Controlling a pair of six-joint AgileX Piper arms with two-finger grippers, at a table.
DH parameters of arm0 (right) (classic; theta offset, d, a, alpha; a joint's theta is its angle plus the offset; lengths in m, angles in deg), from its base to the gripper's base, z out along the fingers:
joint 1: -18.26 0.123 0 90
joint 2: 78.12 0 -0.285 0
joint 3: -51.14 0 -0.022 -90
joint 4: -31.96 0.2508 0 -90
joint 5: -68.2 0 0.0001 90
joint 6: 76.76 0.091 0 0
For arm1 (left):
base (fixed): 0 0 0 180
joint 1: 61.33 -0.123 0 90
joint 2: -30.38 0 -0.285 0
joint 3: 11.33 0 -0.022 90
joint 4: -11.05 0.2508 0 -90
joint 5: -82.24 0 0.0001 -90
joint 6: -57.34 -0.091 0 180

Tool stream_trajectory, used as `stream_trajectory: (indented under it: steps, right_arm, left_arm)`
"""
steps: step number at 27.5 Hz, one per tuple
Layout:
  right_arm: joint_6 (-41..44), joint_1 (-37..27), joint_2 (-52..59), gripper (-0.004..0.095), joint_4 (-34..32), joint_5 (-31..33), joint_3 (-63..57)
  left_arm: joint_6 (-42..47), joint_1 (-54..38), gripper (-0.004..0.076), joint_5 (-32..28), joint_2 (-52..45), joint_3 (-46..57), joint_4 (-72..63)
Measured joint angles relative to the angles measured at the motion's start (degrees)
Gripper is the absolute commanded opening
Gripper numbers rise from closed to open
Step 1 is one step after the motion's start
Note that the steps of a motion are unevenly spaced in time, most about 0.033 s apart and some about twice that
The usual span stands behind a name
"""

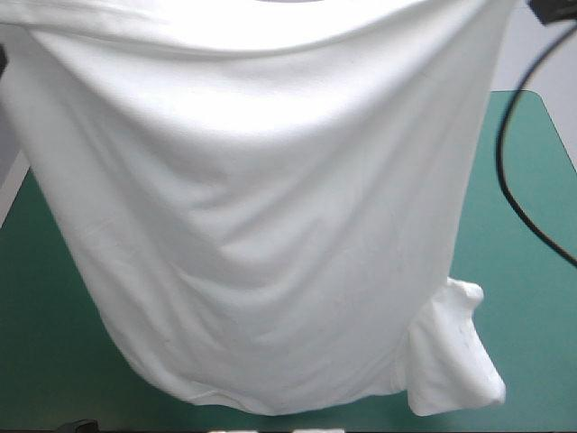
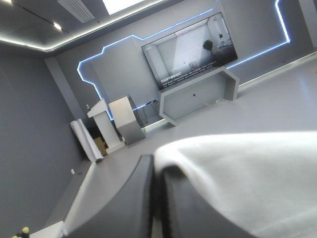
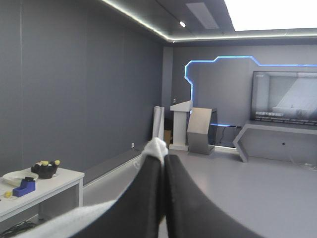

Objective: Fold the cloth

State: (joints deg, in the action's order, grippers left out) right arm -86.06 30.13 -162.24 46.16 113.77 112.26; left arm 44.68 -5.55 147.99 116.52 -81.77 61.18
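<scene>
The white, short-sleeved cloth T-shirt (image 1: 270, 225) is hanging lifted in front of the high view, spread wide. Its lower hem is drooping at 6 o'clock above the near part of the table's teal-green cover (image 1: 532, 271), which is showing only at 3 and 8 o'clock. Whether the hem is touching the cover is hard to tell. One short sleeve (image 1: 455, 352) is dangling bunched at 5 o'clock. Higher and farther off, the left gripper (image 2: 156, 161), with its broad black fins, is pinching all but closed on the shirt's upper edge, and cloth is spilling over one fin. The right gripper (image 3: 162, 157) is clamping a small white tuft at its tip. By my judgement, laying the shirt out well is calling for both grips level and well apart, the top edge taut, and the hem landing first. The shirt should then be drawn toward 12 o'clock so that the dangling sleeve is not getting trapped underneath.
</scene>
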Motion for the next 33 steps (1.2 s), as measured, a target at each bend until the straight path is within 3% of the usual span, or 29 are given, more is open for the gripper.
stream_trajectory:
  steps: [6,14,18,22,28,30,33]
  right_arm:
    - [-2.93,0.00,-12.01,-0.0018,8.84,-12.65,-0.56]
    - [-8.00,0.00,-20.69,-0.0018,17.71,-33.98,-0.63]
    - [-12.38,0.00,-20.81,-0.0018,18.15,-38.34,0.32]
    - [-15.41,0.00,-20.75,-0.0018,18.34,-36.04,4.37]
    - [-15.65,0.00,-20.07,-0.0018,14.23,-24.51,6.98]
    - [-10.76,0.00,-21.16,-0.0018,7.68,-15.47,6.98]
    - [4.14,0.00,-26.77,-0.0018,-5.10,-0.28,4.50]
  left_arm:
    - [2.77,-4.54,-0.0009,-6.98,8.58,0.00,1.31]
    - [0.68,-32.79,-0.0010,-28.39,21.55,0.58,-30.69]
    - [-5.05,-39.95,-0.0010,-32.44,25.33,-0.65,-38.84]
    - [-6.68,-41.43,-0.0010,-32.91,24.90,-5.09,-40.96]
    - [-8.41,-42.84,-0.0010,-29.66,22.75,-4.06,-46.04]
    - [-8.88,-42.84,-0.0010,-27.74,22.98,1.55,-48.71]
    - [-8.73,-42.84,-0.0010,-23.45,23.96,14.52,-50.13]
